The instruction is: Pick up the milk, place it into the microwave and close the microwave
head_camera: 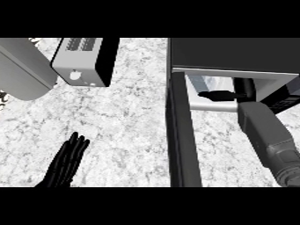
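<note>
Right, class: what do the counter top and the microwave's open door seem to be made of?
Counter top: probably stone, marble or granite, given its mottled grey-white speckling. Microwave door: smooth, dark, matt; plastic or coated metal, the look leaves it open.

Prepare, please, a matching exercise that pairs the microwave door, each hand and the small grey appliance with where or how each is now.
Things:
1. microwave door
2. left hand
3. right hand
4. small grey appliance

Places or states:
A. reaching inside the microwave
B. swung open
C. top of the view, left of the microwave
D. lower left, fingers straight, holding nothing

Pairs: 1-B, 2-D, 3-A, 4-C.
</note>
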You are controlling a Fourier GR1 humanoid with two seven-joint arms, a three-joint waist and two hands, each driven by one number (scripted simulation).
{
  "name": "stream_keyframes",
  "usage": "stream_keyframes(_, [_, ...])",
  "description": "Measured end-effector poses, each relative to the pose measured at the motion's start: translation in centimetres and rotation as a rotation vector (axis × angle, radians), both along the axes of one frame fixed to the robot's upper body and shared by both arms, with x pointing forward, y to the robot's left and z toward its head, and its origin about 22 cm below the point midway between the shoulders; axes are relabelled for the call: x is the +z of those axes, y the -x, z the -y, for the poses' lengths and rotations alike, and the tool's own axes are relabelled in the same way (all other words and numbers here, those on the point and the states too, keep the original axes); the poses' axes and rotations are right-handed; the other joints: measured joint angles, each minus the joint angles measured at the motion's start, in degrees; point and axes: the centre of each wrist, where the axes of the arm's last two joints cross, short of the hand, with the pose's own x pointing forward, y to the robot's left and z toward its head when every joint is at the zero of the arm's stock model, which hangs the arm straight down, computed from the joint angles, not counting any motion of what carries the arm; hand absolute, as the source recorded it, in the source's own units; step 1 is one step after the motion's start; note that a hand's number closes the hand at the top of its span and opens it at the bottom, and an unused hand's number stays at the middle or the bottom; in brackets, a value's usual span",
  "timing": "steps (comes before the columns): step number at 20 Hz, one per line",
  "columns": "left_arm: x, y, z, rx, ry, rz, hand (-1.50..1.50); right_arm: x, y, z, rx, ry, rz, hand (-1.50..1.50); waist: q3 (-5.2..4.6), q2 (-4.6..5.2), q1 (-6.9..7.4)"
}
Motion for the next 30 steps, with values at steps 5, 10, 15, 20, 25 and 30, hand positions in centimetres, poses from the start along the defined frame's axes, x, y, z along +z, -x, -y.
stream_keyframes(5, [-0.7, -1.0, 0.8, -0.075, -0.023, -0.025, -1.5, -1.9, 1.3, -0.5, 0.058, -0.076, 0.003, -1.5, -0.07, -0.5, -1.01])
stream_keyframes(10, [-1.0, -2.4, 1.7, -0.178, -0.075, -0.044, 1.5, -3.5, 2.5, -1.0, 0.089, -0.131, 0.02, -1.5, -0.18, -1.12, -2.06])
stream_keyframes(15, [-1.6, -3.8, 3.0, -0.242, -0.131, -0.053, 1.5, -5.0, 4.1, -0.7, 0.146, -0.143, 0.04, -1.5, -0.16, -1.76, -2.68])
stream_keyframes(20, [-2.9, -5.2, 4.2, -0.258, -0.17, -0.084, 1.5, -6.8, 6.4, 0.4, 0.183, -0.153, 0.027, -1.5, -0.23, -2.28, -4.08])
stream_keyframes(25, [-4.2, -6.1, 5.9, -0.332, -0.265, -0.113, 1.5, -8.2, 9.5, 2.9, 0.182, -0.135, 0.022, -1.5, -0.31, -2.42, -5.29])
stream_keyframes(30, [-5.9, -6.5, 8.6, -0.414, -0.308, -0.152, 1.5, -8.2, 12.4, 5.5, 0.164, -0.117, 0.03, -1.5, -0.36, -2.29, -6.38])
